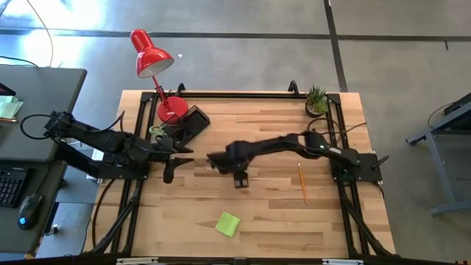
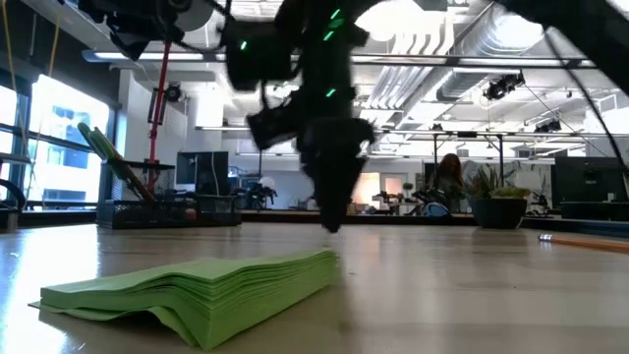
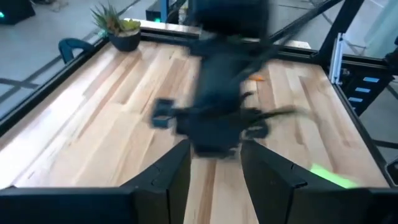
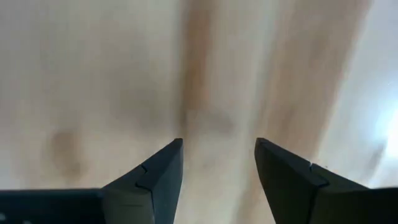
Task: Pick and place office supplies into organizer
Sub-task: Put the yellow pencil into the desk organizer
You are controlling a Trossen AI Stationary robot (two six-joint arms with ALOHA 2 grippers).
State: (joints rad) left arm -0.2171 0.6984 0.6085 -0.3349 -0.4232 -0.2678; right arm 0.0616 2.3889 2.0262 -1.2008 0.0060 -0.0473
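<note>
High view puts the organizer [image 1: 193, 122] at the tabletop's far left corner, sticky-note pad [image 1: 228, 224] near the front edge, pencil [image 1: 302, 182] toward the right; right wrist view shows the right gripper [image 4: 217, 163] spread, empty over bare wood (left gripper [image 3: 214, 165] likewise), and colliding arms look unlikely.

No readable text anywhere I look, no labels, brand marks, numbers or signs on my table, my arms, or the room behind.
</note>
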